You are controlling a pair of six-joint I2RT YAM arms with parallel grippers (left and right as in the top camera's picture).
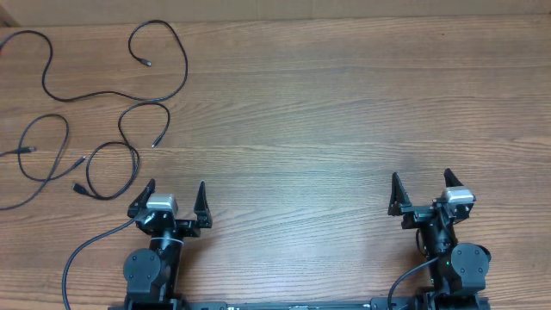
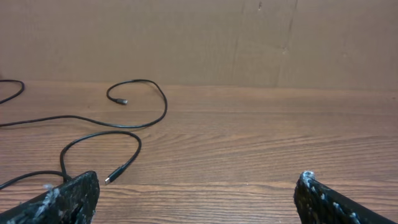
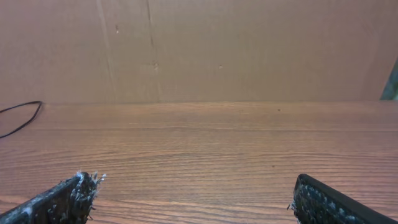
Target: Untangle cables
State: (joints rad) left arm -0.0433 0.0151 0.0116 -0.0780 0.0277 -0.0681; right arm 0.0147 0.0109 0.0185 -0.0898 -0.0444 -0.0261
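Several thin black cables lie as separate loose curls on the wooden table at the far left. One long cable [image 1: 176, 82] curls to a plug near the back. A second cable [image 1: 129, 155] loops just ahead of my left gripper [image 1: 176, 189]. A third cable [image 1: 52, 146] curls at the left edge. In the left wrist view the long cable [image 2: 158, 102] and the nearer looped cable [image 2: 127, 163] with its plug lie ahead-left of the open left gripper [image 2: 196, 186]. My right gripper [image 1: 422, 181] stands open over bare wood, far from them; a bit of cable [image 3: 25, 115] shows at its left edge.
A cardboard wall [image 2: 249, 37] closes the table's far side. A thicker black cable [image 1: 86, 250] runs from the left gripper toward the front edge. Bare wood [image 1: 344, 112] spans the middle and right.
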